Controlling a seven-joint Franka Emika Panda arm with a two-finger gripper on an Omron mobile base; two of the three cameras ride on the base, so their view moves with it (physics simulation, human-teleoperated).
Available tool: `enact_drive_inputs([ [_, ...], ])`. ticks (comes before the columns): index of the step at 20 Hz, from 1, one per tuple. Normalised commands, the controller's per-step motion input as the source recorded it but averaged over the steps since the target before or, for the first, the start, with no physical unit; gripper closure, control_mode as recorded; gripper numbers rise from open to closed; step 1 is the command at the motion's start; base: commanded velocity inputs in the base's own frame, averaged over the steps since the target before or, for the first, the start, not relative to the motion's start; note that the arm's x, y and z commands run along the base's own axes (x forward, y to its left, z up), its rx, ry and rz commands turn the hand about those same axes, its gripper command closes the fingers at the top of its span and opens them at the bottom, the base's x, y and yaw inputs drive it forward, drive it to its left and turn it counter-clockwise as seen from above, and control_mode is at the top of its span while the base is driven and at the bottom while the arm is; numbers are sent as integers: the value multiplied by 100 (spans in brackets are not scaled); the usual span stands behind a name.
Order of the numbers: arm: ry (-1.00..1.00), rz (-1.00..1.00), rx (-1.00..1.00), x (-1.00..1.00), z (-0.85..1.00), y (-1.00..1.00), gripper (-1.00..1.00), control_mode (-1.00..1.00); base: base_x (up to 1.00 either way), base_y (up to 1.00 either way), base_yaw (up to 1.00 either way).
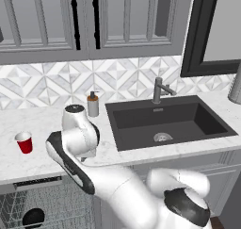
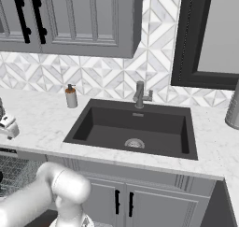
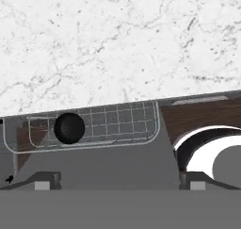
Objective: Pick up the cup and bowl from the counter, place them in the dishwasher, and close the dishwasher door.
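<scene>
The red cup stands upright on the white marble counter, left of my arm. The black bowl lies in the dishwasher's grey wire rack below the counter edge. In the hand view the bowl sits at the left end of the rack, and the grey dishwasher door lies open under it. My gripper hangs above the counter's front edge, looking down, open, with nothing between its fingertips.
A dark inset sink with a faucet lies right of the arm. A grey soap dispenser stands by the sink's left corner. Wall cabinets hang above. Brown floor shows beside the rack.
</scene>
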Motion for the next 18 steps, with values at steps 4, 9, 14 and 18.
enact_drive_inputs([
  [4,1,78,10,78,34,-8,-100,-100,0,0,0],
  [9,0,88,6,36,7,0,-100,-100,0,0,0],
  [14,-13,60,3,9,17,-6,-100,-100,0,0,0],
  [18,-31,0,7,0,0,0,-100,-100,0,0,0],
])
